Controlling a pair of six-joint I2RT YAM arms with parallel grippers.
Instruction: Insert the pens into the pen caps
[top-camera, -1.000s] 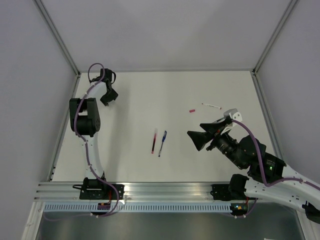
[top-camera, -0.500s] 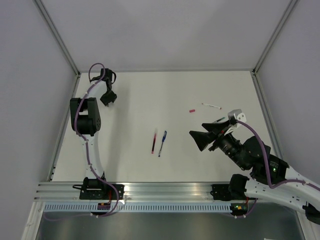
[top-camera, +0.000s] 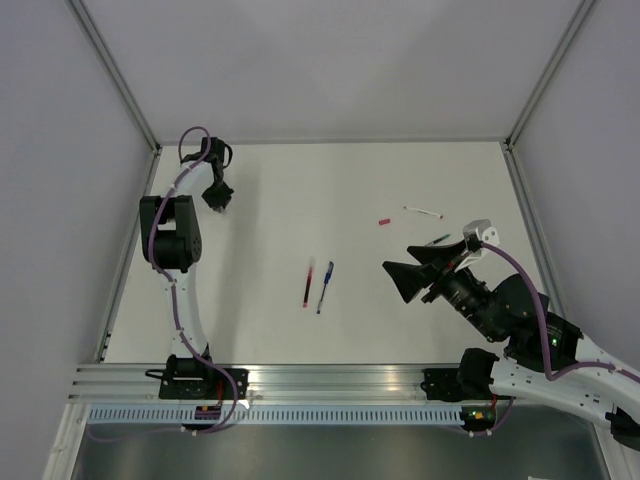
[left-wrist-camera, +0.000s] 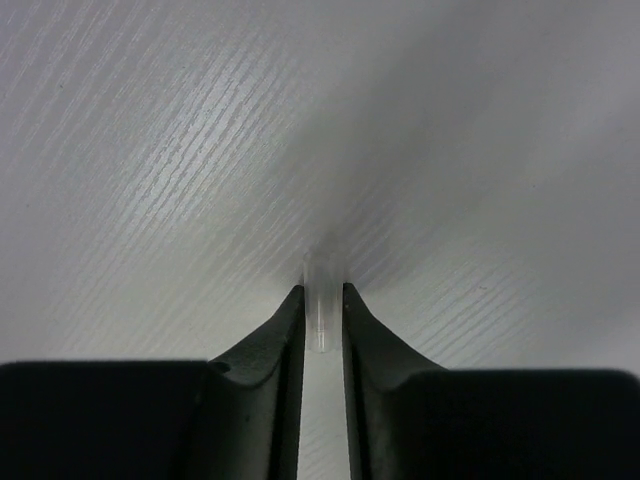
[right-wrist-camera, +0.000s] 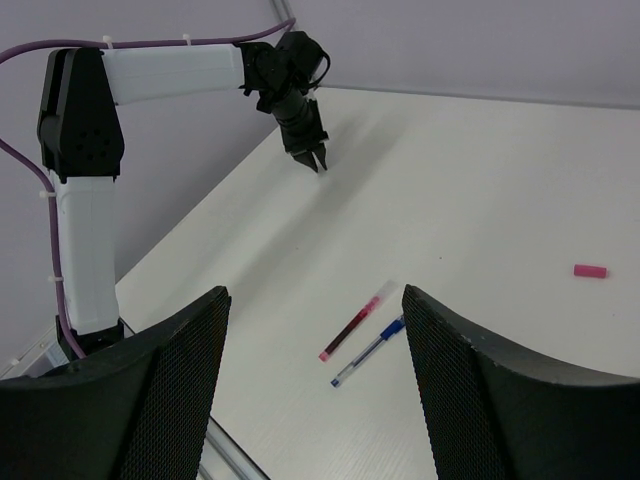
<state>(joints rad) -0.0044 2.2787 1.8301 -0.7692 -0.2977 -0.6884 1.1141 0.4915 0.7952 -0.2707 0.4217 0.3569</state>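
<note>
Since a second ago the right arm has barely moved, and a dark green stick pen (top-camera: 438, 240) shows just beside its wrist; the left arm has hardly shifted. We see the right pincer spread wide above the white worktop (top-camera: 300, 190), holding nothing. Near the middle of the worktop a slim red stick pen (top-camera: 308, 284) and a slim blue stick pen (top-camera: 325, 287) lie side by side, close but apart. To the far right of them lie a small pink-red plastic cap (top-camera: 383, 221) and, just beyond it, a thin white pen with red ends (top-camera: 423, 212), not touching each other. At the far left the left pincer (top-camera: 217, 197) points down at the worktop. Its jaws are drawn narrow on a short translucent plastic tube (left-wrist-camera: 322, 305), which is nipped between the fingertips. We cannot tell whether the tube's far end touches the surface.
</note>
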